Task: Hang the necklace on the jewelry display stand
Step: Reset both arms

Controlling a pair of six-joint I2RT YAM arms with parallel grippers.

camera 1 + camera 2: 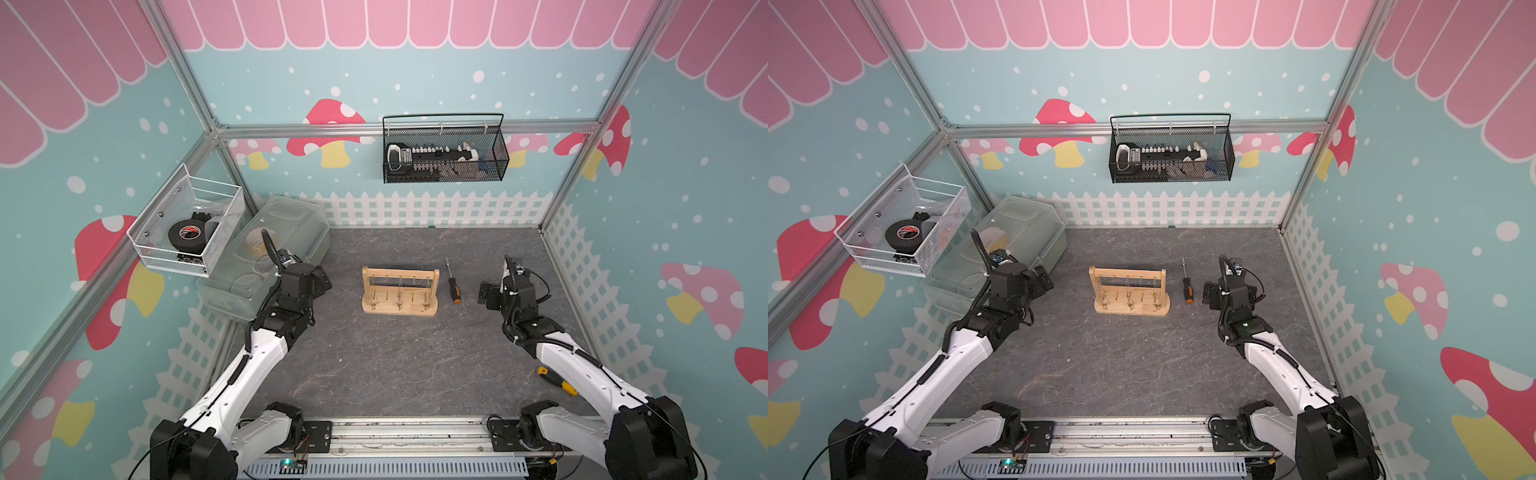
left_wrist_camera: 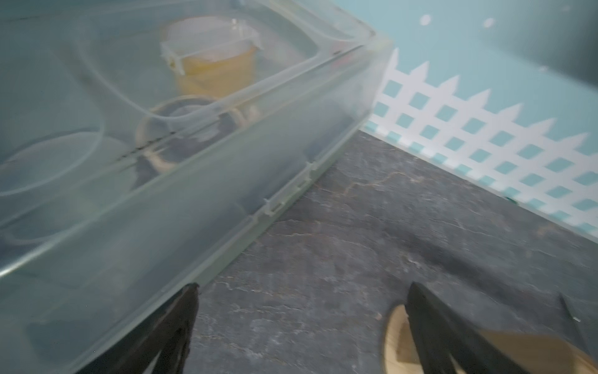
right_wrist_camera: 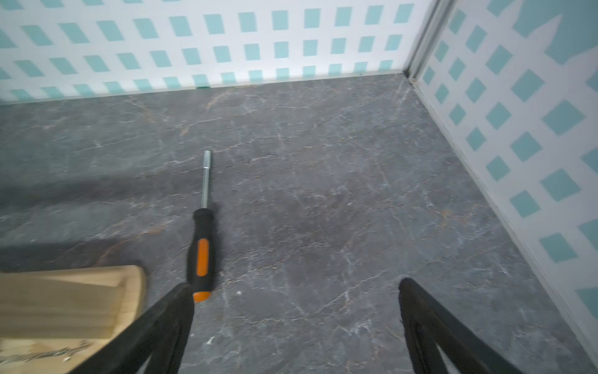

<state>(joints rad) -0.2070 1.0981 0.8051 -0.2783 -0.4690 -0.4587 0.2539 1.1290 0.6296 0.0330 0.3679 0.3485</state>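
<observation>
The light-wood jewelry display stand (image 1: 400, 308) (image 1: 1130, 308) stands in the middle of the grey table in both top views. Thin gold necklace chains (image 1: 400, 291) (image 1: 1128, 291) hang from its crossbar down to the base; which one is the task's necklace I cannot tell. My left gripper (image 1: 323, 281) (image 2: 302, 288) is left of the stand, open and empty, with the stand's base (image 2: 394, 340) just beside one finger. My right gripper (image 1: 485, 296) (image 3: 294, 285) is right of the stand, open and empty over bare table, and the stand (image 3: 64, 301) shows at that view's edge.
A black-and-orange screwdriver (image 1: 453, 283) (image 3: 202, 252) lies between the stand and my right gripper. A clear lidded plastic box (image 1: 270, 253) (image 2: 161, 162) sits close behind my left gripper. A yellow-handled tool (image 1: 557, 380) lies by the right arm. Wire baskets (image 1: 187, 226) (image 1: 444, 151) hang on the walls.
</observation>
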